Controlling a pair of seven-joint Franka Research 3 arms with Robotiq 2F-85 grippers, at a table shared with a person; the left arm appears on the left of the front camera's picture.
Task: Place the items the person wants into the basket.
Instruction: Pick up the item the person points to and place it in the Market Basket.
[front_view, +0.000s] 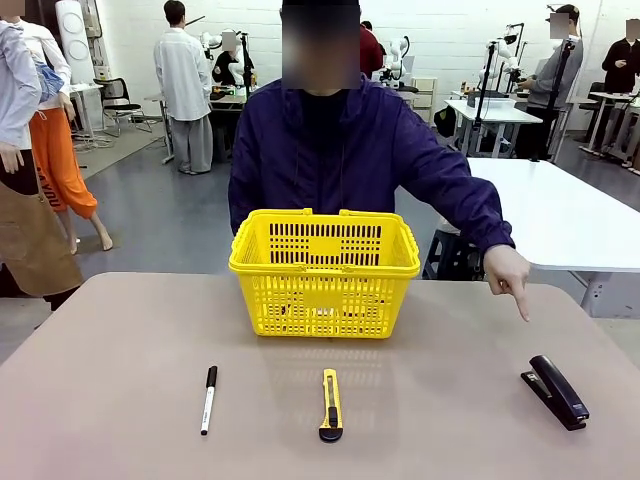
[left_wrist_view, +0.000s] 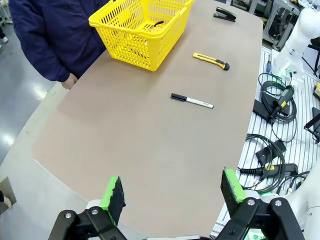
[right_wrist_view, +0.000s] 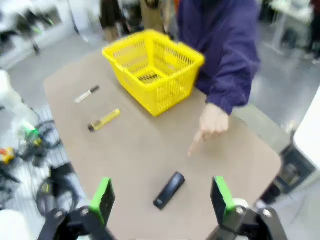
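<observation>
The person's hand (front_view: 509, 277) points at the stapler (front_view: 558, 391), four o'clock from the basket (front_view: 324, 268), apparently marking it as wanted. The right gripper (right_wrist_view: 162, 197), moving well off to the side of it, and the left gripper (left_wrist_view: 172, 192) both have their fingers spread apart.

The left tool (left_wrist_view: 172, 187) is held spread over the near tabletop (left_wrist_view: 140, 150); marker (left_wrist_view: 192, 101), utility knife (left_wrist_view: 211, 60), stapler (left_wrist_view: 225, 14) and basket (left_wrist_view: 132, 47) are seen farther off.
</observation>
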